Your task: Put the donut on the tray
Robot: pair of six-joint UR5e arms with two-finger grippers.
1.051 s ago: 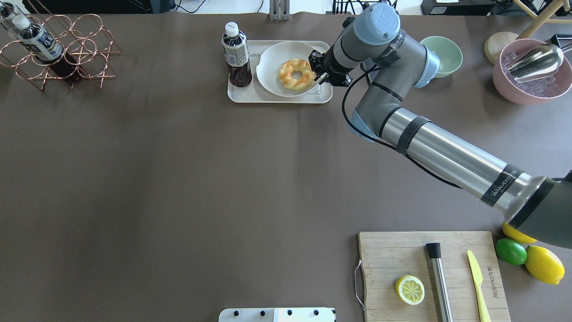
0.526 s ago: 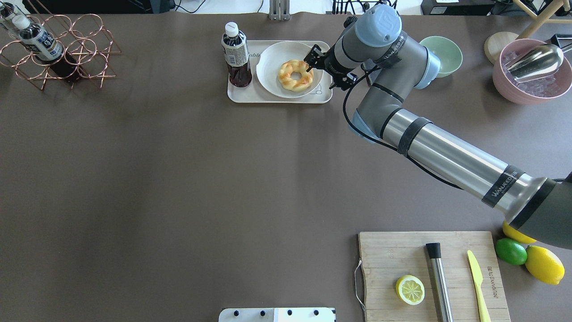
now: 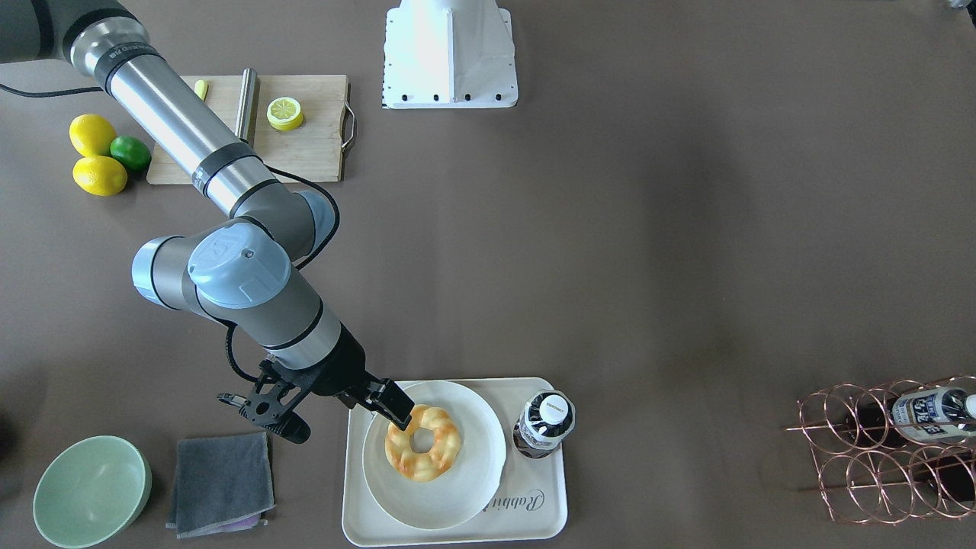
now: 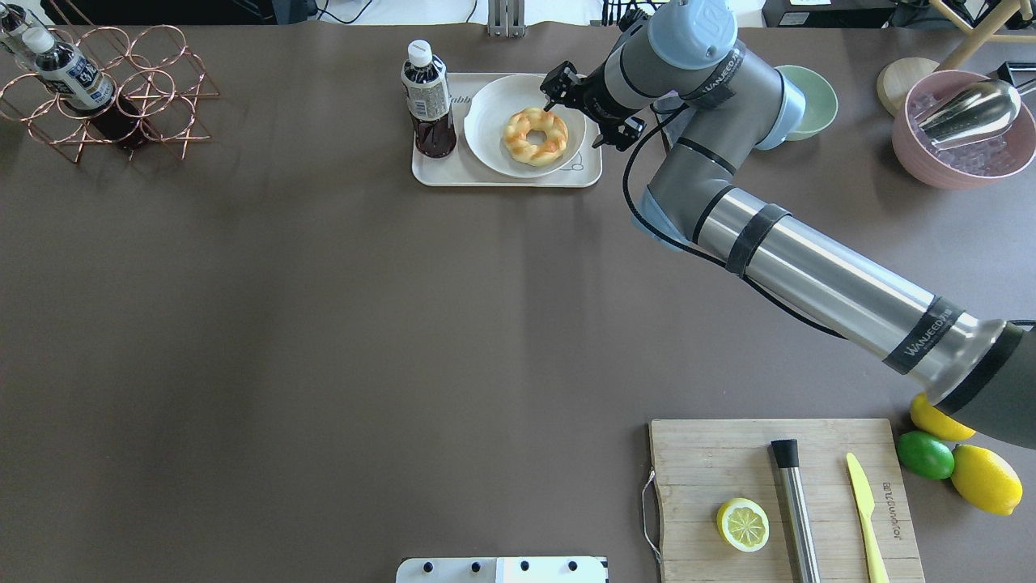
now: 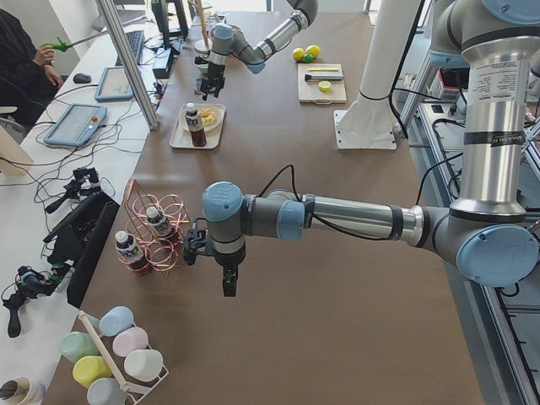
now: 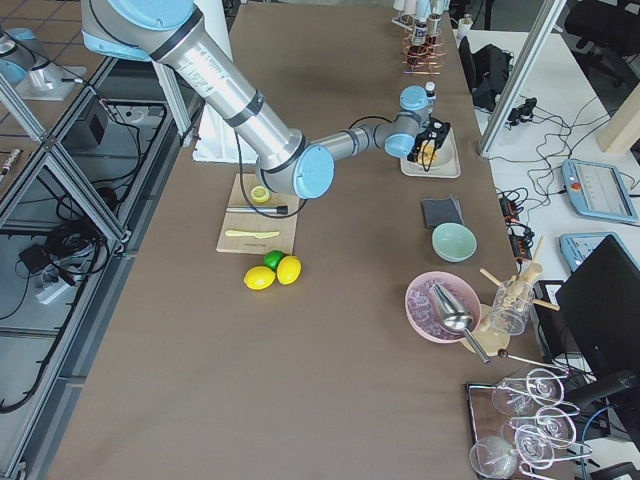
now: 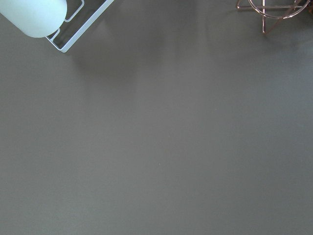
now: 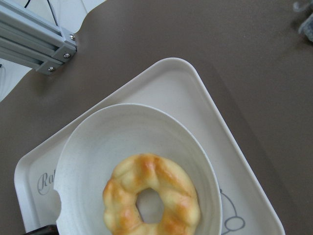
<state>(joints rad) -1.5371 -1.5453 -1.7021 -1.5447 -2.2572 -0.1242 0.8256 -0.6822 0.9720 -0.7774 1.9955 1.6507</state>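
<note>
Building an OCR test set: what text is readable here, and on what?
"Rabbit": grey script on the tray.
"WANJEED": black band on the right arm; end letters uncertain.
Print on the cutting board: too blurred to read.
Labels on the bottle on the tray and the bottle in the wire rack: too small to read.

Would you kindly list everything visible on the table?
donut: 1, golden, on plate
plate: 1, off-white, on tray
tray: 1, cream, far side
bottle: 1, dark, on tray
wire rack: 1, copper, far left, two bottles
green bowl: 1, right of tray
cloth: 1, grey, beside green bowl
pink bowl: 1, far right, with scoop
cutting board: 1, wooden, near right, bearing lemon half, steel bar, yellow knife
lemons: 2, yellow, beside board
lime: 1, green, with lemons
right gripper: 1, black, open beside donut
left gripper: 1, black, near rack
</note>
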